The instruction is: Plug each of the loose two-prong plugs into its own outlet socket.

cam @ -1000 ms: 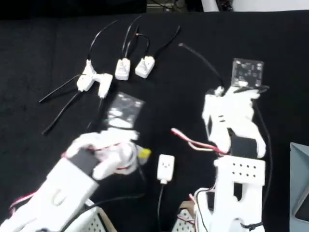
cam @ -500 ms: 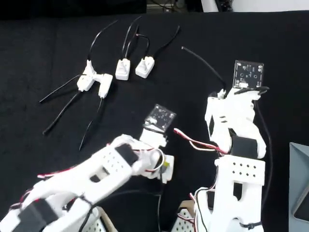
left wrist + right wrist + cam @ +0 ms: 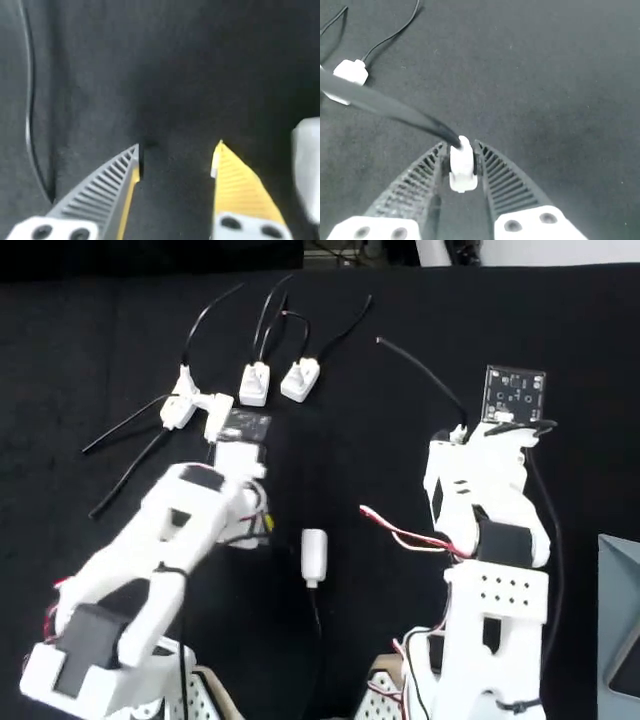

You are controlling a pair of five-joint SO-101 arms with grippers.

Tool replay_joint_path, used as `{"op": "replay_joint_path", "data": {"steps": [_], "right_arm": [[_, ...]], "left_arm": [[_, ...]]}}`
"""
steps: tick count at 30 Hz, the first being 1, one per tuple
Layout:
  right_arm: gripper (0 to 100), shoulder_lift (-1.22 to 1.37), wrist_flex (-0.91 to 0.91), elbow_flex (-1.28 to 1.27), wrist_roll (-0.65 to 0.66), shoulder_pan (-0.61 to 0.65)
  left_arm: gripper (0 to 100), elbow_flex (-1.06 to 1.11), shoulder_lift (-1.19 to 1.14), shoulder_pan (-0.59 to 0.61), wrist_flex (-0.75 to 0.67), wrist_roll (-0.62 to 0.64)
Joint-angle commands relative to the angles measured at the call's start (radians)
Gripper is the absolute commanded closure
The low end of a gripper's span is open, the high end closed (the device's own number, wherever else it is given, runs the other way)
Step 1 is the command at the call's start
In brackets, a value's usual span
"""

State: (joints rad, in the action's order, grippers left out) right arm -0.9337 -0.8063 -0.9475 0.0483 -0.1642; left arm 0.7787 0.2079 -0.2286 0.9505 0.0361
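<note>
**Two-prong plugs:** white, each on a thin black cord.
- Plugs already in outlet blocks lie at 11 o'clock on the table [image 3: 90, 330].
- One plug [image 3: 463, 175] is clenched in the right pincer [image 3: 460, 146].

**Socket** [image 3: 314, 555]: near 6 o'clock. The left pincer [image 3: 175, 162] is released and empty at the socket's 9 o'clock.

**Handling (judged):** light, rigid, smooth shell with a limp cord that drags. Grip the flat sides and keep the prongs clear. The socket may slide, so brace it.

A black-covered table [image 3: 80, 330] carries four white outlet blocks with plugs already in them toward its far edge: a touching pair [image 3: 180, 408], a third block [image 3: 255, 383] and a fourth block [image 3: 300, 378] just beside it, all trailing thin black wires [image 3: 128, 472]. A white outlet block [image 3: 314, 555] lies well apart, nearer the arm bases.
</note>
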Motion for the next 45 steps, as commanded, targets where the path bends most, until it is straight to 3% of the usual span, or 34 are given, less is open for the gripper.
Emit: {"op": "replay_joint_path", "data": {"steps": [1, 8, 13, 17, 21, 25, 32, 36, 45], "right_arm": [[98.5, -0.018, 0.02, 0.012, 0.006, -0.006], [98.5, -0.018, 0.02, 0.012, 0.006, -0.006], [98.5, -0.018, 0.02, 0.01, 0.006, -0.006], [98.5, -0.018, 0.02, 0.01, 0.006, -0.006], [98.5, -0.018, 0.02, 0.01, 0.006, -0.006], [98.5, -0.018, 0.02, 0.01, 0.006, -0.006], [98.5, -0.018, 0.02, 0.01, 0.006, -0.005], [98.5, -0.018, 0.02, 0.01, 0.006, -0.005], [98.5, -0.018, 0.02, 0.01, 0.006, -0.005]], "left_arm": [[77, -0.128, 0.014, 0.022, 0.107, -0.023], [77, -0.234, 0.178, -0.01, 0.239, -0.015], [76, -0.14, 0.348, -0.183, 0.233, 0.017], [76, -0.021, 0.402, -0.321, 0.12, 0.098], [76, 0.102, 0.384, -0.383, -0.057, 0.106], [76, 0.16, 0.316, -0.375, -0.147, 0.097], [77, 0.156, 0.152, -0.163, -0.144, 0.012], [77, 0.156, 0.186, -0.07, -0.141, 0.0], [77, 0.067, 0.488, -0.189, 0.077, 0.008]]}}
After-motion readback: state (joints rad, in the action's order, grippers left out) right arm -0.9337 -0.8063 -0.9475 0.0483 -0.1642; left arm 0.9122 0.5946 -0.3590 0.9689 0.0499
